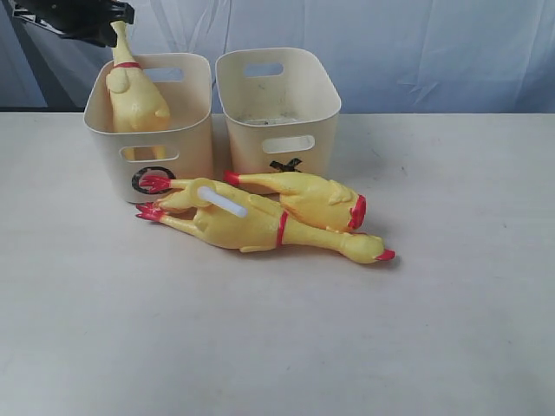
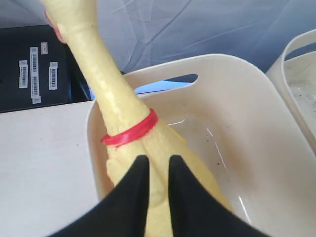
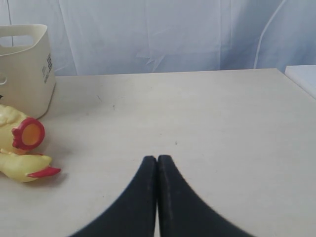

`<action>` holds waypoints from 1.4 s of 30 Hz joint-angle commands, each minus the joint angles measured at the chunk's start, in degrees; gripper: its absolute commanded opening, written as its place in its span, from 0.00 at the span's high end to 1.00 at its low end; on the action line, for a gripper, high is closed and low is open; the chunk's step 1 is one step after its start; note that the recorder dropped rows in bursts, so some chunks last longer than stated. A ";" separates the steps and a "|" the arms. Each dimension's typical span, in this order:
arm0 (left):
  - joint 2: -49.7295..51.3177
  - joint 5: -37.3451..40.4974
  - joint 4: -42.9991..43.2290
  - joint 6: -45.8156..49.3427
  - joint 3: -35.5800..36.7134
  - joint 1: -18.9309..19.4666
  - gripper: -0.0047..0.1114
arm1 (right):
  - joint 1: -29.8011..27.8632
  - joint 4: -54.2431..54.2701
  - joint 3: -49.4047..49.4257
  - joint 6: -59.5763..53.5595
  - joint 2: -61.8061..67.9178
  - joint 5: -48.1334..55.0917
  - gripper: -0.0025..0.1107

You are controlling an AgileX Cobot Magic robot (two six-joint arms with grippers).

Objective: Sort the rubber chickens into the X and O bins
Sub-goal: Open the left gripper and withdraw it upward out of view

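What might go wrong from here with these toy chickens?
The upright chicken sticks out above the rim of the O bin, so it may tip out or pull the bin over. The front chicken and back chicken lie touching on the table; grabbing one may drag the other.

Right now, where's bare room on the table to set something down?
Free: the table right of the X bin, and the front strip before the two lying chickens. Crowded: between those chickens and the bins; the O bin holds a standing chicken.
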 commanded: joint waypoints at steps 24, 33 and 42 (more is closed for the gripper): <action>-19.59 6.21 15.58 4.60 21.38 -16.38 0.96 | 0.07 0.10 0.04 -0.04 -0.31 -0.32 0.99; -36.79 1.18 14.24 4.09 44.21 -17.29 0.96 | 0.07 0.28 0.04 -0.04 -0.31 -0.32 0.99; -66.42 -10.75 8.56 4.30 72.81 -17.29 0.96 | 0.07 0.28 0.04 -0.04 -0.31 -0.32 0.99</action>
